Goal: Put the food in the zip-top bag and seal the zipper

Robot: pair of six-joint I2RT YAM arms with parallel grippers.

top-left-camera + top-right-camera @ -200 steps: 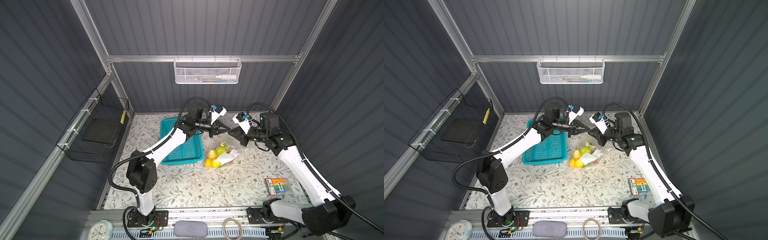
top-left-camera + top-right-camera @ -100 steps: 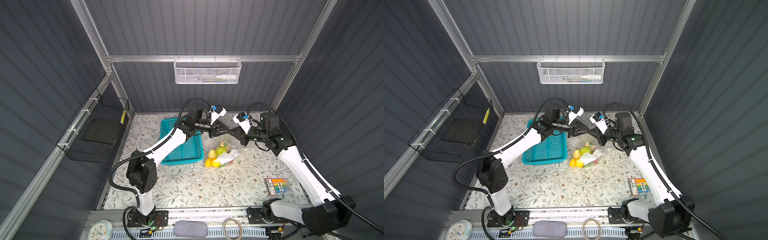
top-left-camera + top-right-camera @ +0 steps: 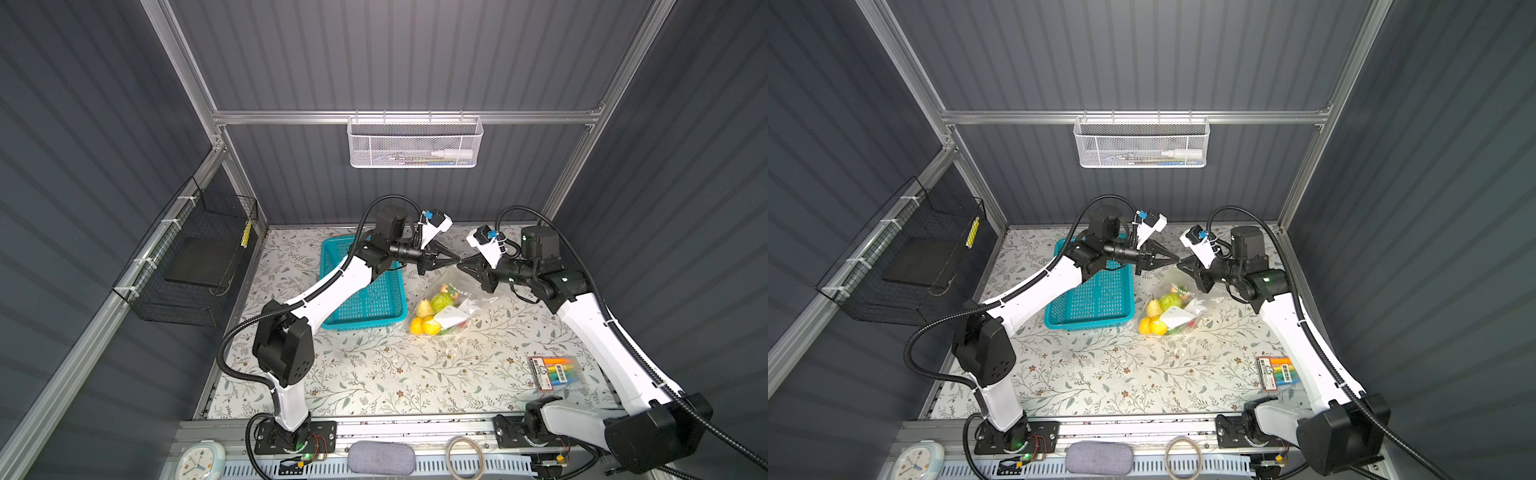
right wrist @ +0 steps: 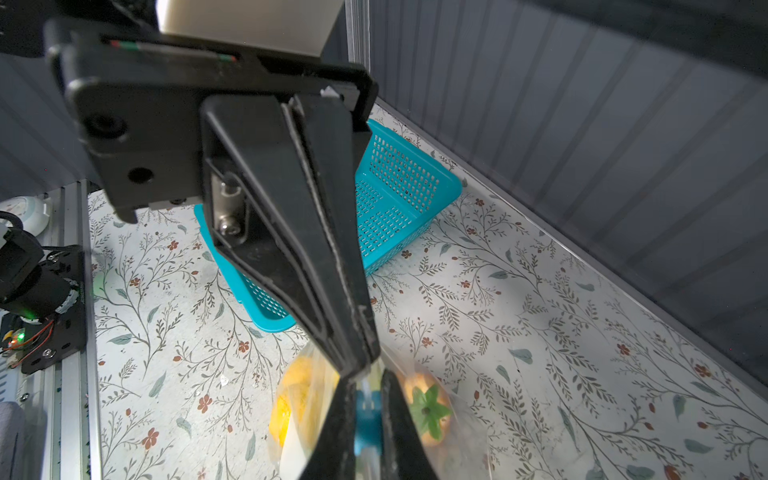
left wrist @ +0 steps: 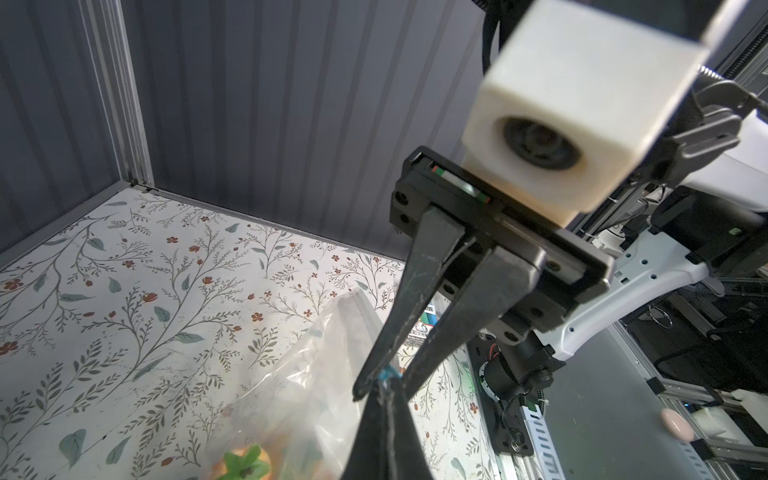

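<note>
I read the zip-top bag (image 3: 465, 297) as crinkly, glossy clear plastic; the teal basket (image 3: 370, 299), at its nine o'clock, is perforated matt plastic; the floral table cover (image 3: 374, 374) looks smooth, matt.

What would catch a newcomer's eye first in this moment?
The left gripper and right gripper meet tip to tip above the back of the table, both shut on the top edge of a clear bag of bright toy fruit. Next comes the light-blue zipper tab pinched in the right gripper, then the teal basket just left of the bag.
</note>
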